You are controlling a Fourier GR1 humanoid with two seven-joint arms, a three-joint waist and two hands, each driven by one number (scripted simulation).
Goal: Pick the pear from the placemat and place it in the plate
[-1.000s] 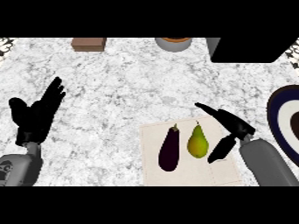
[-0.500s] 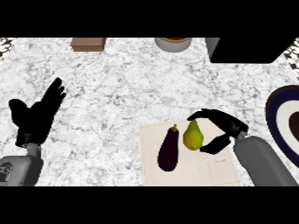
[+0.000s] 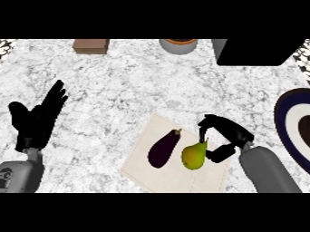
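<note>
Looking down at the speckled white-and-grey marble counter [image 3: 138,86], we see our right black hand [image 3: 226,136] low in the right half of the frame, its fingers curled in an arc beside the yellow-green pear [image 3: 194,155]. The lower fingers meet the pear's right side and the upper fingers bend over its narrow top, so we read the hand as closed round the fruit. The pear lies on the pale cream square placemat [image 3: 174,174], which sits tilted in the lower centre of the frame. Just left of the pear on the same mat lies a dark purple aubergine [image 3: 164,148], its stem end toward the upper right; the two are close, but we cannot tell whether they touch.

At the right edge of the frame stands the large round plate with a dark navy rim, a white band and a brown centre [image 3: 290,129], partly cut off, near our right forearm.

Our left black hand [image 3: 36,120] rests at the left side of the frame, fingers straight, close together and pointing up.

Along the top edge we see a brown wooden block [image 3: 90,45], a grey round pot with an orange-brown inside [image 3: 179,45] and a black box-like object [image 3: 258,51].
</note>
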